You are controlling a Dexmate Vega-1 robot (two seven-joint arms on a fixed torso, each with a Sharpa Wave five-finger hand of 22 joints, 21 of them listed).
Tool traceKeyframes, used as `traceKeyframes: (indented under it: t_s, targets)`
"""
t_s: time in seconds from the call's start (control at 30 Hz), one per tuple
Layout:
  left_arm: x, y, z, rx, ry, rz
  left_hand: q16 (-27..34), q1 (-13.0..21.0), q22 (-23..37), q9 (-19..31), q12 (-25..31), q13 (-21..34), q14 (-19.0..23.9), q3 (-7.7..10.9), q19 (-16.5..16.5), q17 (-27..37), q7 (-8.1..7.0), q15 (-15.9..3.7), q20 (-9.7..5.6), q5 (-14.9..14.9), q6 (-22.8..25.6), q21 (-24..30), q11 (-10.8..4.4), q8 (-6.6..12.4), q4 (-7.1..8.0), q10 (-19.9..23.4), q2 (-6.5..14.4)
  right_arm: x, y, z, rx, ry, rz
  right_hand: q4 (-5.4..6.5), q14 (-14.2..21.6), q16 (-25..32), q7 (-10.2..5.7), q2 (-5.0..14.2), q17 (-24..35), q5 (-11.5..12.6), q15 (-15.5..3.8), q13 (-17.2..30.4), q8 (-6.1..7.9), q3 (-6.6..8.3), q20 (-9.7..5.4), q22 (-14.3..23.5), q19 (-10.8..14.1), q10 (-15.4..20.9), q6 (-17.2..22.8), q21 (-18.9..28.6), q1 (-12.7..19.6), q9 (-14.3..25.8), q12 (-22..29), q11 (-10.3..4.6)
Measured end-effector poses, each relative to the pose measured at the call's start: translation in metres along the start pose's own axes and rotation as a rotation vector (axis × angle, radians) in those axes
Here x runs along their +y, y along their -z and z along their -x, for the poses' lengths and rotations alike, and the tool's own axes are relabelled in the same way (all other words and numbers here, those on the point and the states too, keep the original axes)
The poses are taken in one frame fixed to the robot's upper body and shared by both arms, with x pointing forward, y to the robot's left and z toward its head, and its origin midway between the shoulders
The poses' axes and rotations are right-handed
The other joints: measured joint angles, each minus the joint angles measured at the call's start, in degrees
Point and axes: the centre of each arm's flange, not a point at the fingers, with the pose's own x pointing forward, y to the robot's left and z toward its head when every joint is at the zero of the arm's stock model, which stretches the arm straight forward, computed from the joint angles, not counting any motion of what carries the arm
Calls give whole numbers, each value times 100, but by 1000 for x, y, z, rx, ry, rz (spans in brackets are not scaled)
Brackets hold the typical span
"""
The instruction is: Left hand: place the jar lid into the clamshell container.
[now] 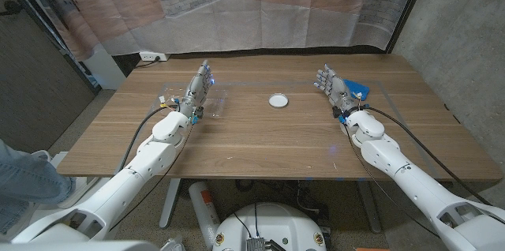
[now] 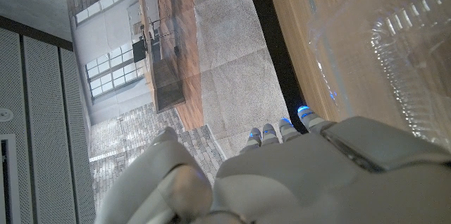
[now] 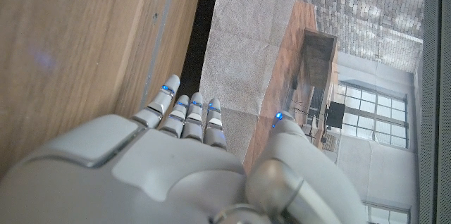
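Observation:
A white round jar lid (image 1: 278, 101) lies on the wooden table (image 1: 260, 144) near the middle. A clear plastic clamshell container (image 1: 213, 99) (image 2: 394, 62) sits at the left, hard to make out against the wood. My left hand (image 1: 197, 89) (image 2: 282, 175) stands over the container's left side, fingers straight and apart, holding nothing. My right hand (image 1: 331, 85) (image 3: 176, 160) is at the right of the lid, fingers extended, with nothing in it.
A blue object (image 1: 357, 89) lies on the table just behind my right hand. A sheet printed with a room scene hangs beyond the far table edge. A person's leg in jeans (image 1: 24, 176) shows at the left edge.

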Motion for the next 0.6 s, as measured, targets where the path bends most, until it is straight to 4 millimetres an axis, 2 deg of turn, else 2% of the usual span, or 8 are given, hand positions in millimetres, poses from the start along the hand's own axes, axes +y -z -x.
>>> traceKeyframes:
  t_s: [0.23, 0.37, 0.6]
  targets:
    - [-2, -7, 2, -22, -5, -16, 0, 30, 0, -1, 39, 0, 0, 6, 23, 0, -28, 0, 23, 22, 71, -11, -49, 44, -6, 49, 31, 2, 0, 4, 0, -4, 4, -24, 0, 0, 1, 0, -10, 0, 0, 0, 0, -24, 0, 0, 0, 32, 1, -22, 0, 0, -11, 31]
    - [-3, -10, 3, -32, -4, -25, 0, 106, 0, 0, 39, 0, -35, 30, 23, 0, -59, -35, 23, 22, 102, -39, -63, 44, -30, 64, 45, 2, -1, 6, -2, -3, 4, -24, 0, 0, 72, 0, -15, -26, 0, 0, 0, -24, 0, 0, 0, 62, 72, -22, 0, -1, -10, 61]
    - [-7, -15, 2, -47, 1, -45, 0, 131, -1, -1, 62, -26, -35, 6, 23, 0, -90, -35, 22, 53, 132, -61, -102, 44, -54, 146, 71, 2, -3, 9, -9, -4, 9, -48, -1, 0, 93, 0, -15, -26, -1, 1, 0, -48, 0, -1, 0, 84, 93, -67, -1, -15, -31, 41]
